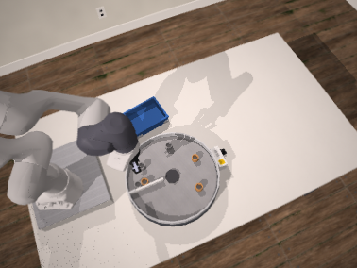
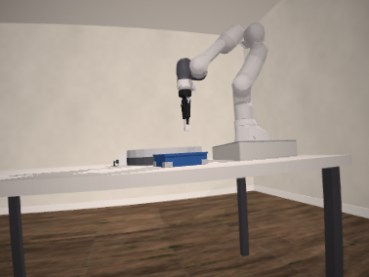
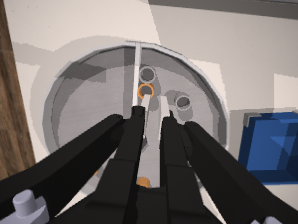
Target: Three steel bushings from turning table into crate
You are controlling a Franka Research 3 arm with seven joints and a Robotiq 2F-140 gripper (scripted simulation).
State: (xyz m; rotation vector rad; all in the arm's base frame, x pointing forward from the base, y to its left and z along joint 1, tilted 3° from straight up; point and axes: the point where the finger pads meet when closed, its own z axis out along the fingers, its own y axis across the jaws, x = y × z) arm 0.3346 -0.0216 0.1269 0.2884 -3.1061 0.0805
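Observation:
My gripper (image 1: 136, 167) (image 2: 186, 129) (image 3: 154, 105) is nearly shut, a slim gap between its fingertips, with nothing between them. It hangs above the left part of the turning table (image 1: 170, 205) (image 2: 166, 151) (image 3: 82, 102). One steel bushing (image 1: 138, 184) (image 3: 155, 75) stands beside the divider bar. A second steel bushing (image 1: 142, 166) (image 3: 189, 104) stands close to below the fingers. A third steel bushing (image 1: 169, 149) stands towards the back, hidden in the wrist view. The blue crate (image 1: 165, 117) (image 2: 181, 159) (image 3: 244, 156) shows no bushings in its visible part.
An orange bushing (image 1: 144, 181) (image 3: 139, 93) stands right beside the divider-side steel one. Two more orange bushings (image 1: 195, 158) (image 1: 199, 187) stand on the right half. The divider bar (image 1: 151, 184) (image 3: 136, 80) runs from the dark hub (image 1: 173, 175) to the rim. A small white device (image 1: 219, 156) sits outside the rim.

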